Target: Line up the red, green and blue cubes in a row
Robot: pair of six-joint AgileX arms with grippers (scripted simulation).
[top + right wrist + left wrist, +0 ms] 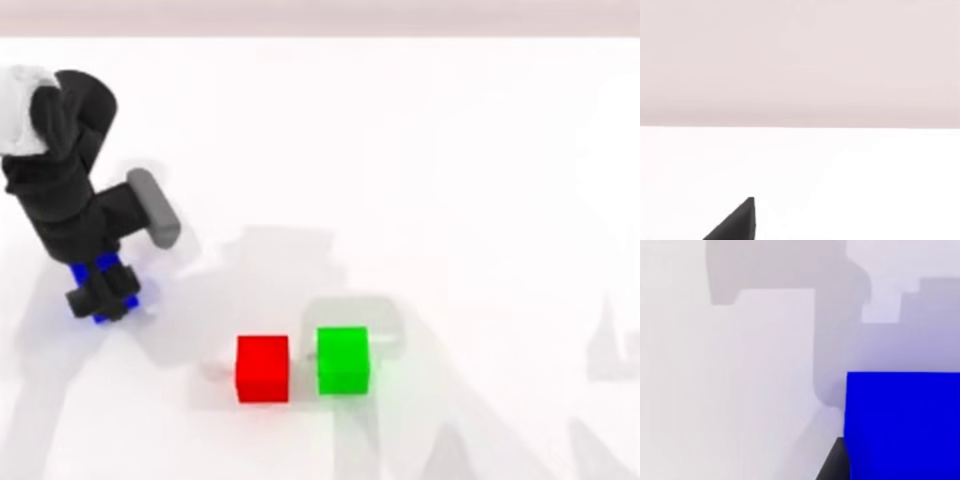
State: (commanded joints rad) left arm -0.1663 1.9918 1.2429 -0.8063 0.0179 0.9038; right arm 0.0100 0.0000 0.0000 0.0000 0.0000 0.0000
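Observation:
The red cube (262,368) and the green cube (343,360) sit side by side near the table's front, a small gap between them. Well to their left is the blue cube (98,272), mostly covered by my left gripper (102,290), which is shut on it. In the left wrist view the blue cube (902,425) looms large, with one dark finger (836,466) pressed against its side. My right gripper (740,222) is out of the top view. Only a dark tip of it shows in the right wrist view, over bare table.
The white table (450,200) carries only soft grey shadows. Its far edge meets a pale wall (320,18) at the back. My left arm (70,170) rises over the table's left side.

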